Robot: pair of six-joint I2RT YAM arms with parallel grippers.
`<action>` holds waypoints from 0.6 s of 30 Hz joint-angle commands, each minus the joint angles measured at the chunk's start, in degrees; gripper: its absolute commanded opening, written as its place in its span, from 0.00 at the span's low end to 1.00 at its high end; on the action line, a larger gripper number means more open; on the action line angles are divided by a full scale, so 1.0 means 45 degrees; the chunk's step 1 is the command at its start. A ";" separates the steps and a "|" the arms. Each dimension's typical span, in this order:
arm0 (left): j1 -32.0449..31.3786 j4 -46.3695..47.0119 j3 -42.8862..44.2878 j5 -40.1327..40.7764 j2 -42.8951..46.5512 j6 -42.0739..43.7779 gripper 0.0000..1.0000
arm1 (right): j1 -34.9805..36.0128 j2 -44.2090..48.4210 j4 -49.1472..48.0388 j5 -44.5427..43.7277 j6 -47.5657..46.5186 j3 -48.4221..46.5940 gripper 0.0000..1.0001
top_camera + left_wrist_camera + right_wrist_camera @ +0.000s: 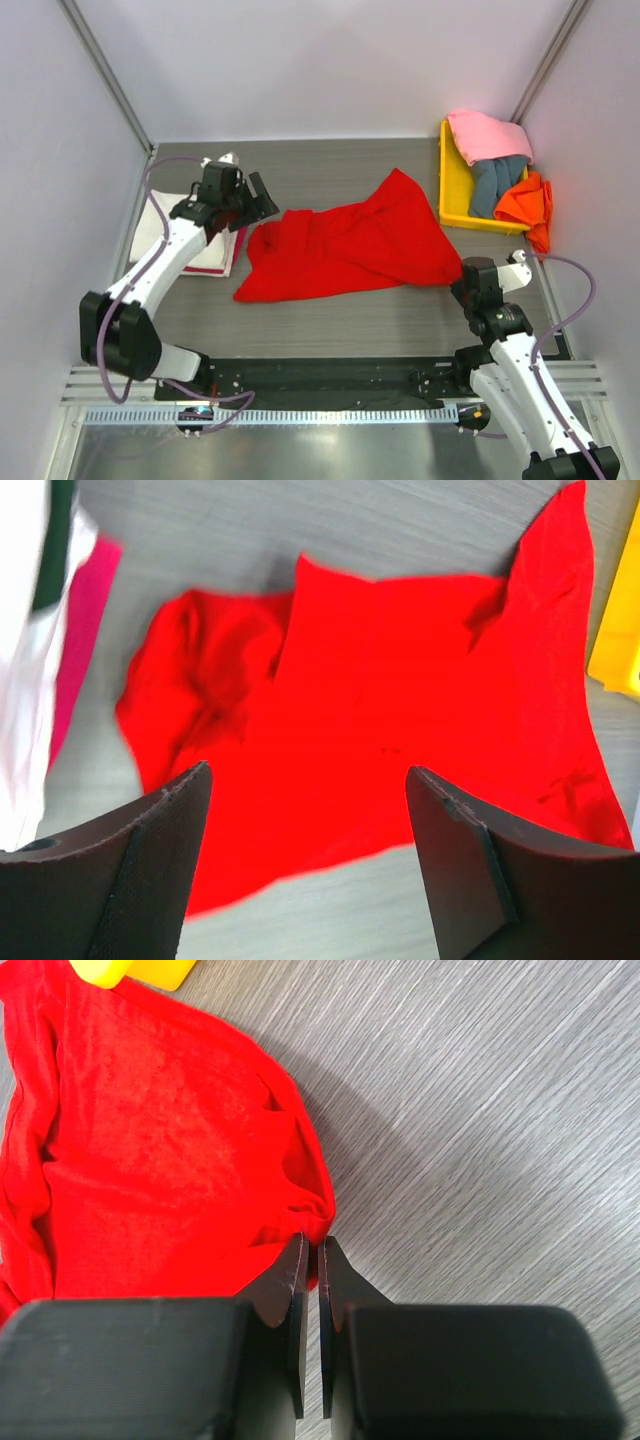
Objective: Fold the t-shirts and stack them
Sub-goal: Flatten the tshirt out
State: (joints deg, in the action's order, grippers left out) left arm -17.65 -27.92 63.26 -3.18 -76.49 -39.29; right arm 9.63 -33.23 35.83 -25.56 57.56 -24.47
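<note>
A bright red t-shirt (350, 245) lies crumpled and spread on the grey table's middle. It also shows in the left wrist view (380, 700) and the right wrist view (170, 1160). My right gripper (478, 275) is shut on the shirt's right edge, where a pinch of red cloth sits between its tips (310, 1242). My left gripper (240, 200) is open and empty, hovering over the shirt's left part (308, 770). A folded cream-white shirt (170, 235) lies at the left on a pink one (80, 630).
A yellow tray (452, 180) at the back right holds a pink shirt (490, 135), a grey-blue one (495, 180) and an orange one (528, 205) hanging over its rim. White walls close in the table on three sides.
</note>
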 commanded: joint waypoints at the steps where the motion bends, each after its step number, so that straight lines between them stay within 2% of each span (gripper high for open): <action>1: -0.0062 -0.0143 0.1445 -0.0619 -0.1513 0.0761 0.77 | -0.0011 0.0100 -0.0229 -0.0101 0.0041 -0.0226 0.01; 5: -0.0062 -0.0376 0.3145 -0.0719 -0.4225 0.1229 0.69 | -0.0030 0.0081 -0.0229 0.0133 0.0041 -0.0344 0.01; 8: -0.0082 -0.0806 0.4298 -0.0563 -0.5594 0.1406 0.67 | -0.0030 0.0100 -0.0229 0.0426 0.0118 -0.0344 0.01; 15: -0.0120 -0.0983 0.5881 -0.1070 -0.7666 0.1445 0.63 | -0.0030 0.0295 -0.0229 0.0622 0.0256 -0.0266 0.01; 18: -0.0140 -0.0613 0.5961 -0.1304 -0.8002 0.1387 0.54 | -0.0030 0.0334 -0.0229 0.0622 0.0275 -0.0266 0.01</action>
State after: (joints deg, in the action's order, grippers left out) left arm -17.91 -31.29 88.14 -6.63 -111.90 -33.95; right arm 9.63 -32.53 35.81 -22.35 57.65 -24.47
